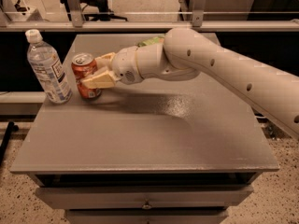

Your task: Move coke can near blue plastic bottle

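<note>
The coke can (pixel 85 73), red-orange with a silver top, stands upright at the left of the grey table (pixel 154 134). The blue plastic bottle (pixel 46 68), clear with a white cap and a white-and-blue label, stands upright just left of the can with a small gap between them. My gripper (pixel 94 72) reaches in from the right and is shut on the can, one cream finger across its front and one behind it. The can's base seems to rest on the table.
A green object (pixel 150 41) shows partly behind my arm near the table's back edge. A metal rail (pixel 140 26) runs behind the table. Drawers sit below the front edge (pixel 145 204). The bottle stands close to the table's left edge.
</note>
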Controlling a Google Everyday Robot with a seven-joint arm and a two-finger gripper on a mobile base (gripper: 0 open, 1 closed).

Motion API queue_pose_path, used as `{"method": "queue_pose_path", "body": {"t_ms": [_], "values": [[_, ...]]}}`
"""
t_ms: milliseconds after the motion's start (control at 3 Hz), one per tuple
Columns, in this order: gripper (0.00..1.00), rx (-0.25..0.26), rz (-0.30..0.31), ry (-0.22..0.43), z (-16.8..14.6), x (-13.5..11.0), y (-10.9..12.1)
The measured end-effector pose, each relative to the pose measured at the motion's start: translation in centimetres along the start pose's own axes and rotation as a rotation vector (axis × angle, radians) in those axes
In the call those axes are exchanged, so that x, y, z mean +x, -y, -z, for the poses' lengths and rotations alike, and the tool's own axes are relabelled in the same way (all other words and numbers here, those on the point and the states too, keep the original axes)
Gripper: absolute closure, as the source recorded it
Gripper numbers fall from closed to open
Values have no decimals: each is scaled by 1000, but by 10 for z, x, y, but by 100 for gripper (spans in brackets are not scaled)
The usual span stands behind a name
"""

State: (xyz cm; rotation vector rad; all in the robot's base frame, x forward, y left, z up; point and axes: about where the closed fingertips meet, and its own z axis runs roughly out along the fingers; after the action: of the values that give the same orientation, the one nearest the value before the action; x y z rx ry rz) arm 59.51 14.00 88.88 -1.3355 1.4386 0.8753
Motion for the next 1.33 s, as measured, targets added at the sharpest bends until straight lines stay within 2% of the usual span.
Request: {"method": "queue_pose_path", "body": {"t_ms": [333, 1333], "values": [[82, -16, -3, 7, -9, -3, 1], [13, -32, -2, 22, -13, -5, 2]]}}
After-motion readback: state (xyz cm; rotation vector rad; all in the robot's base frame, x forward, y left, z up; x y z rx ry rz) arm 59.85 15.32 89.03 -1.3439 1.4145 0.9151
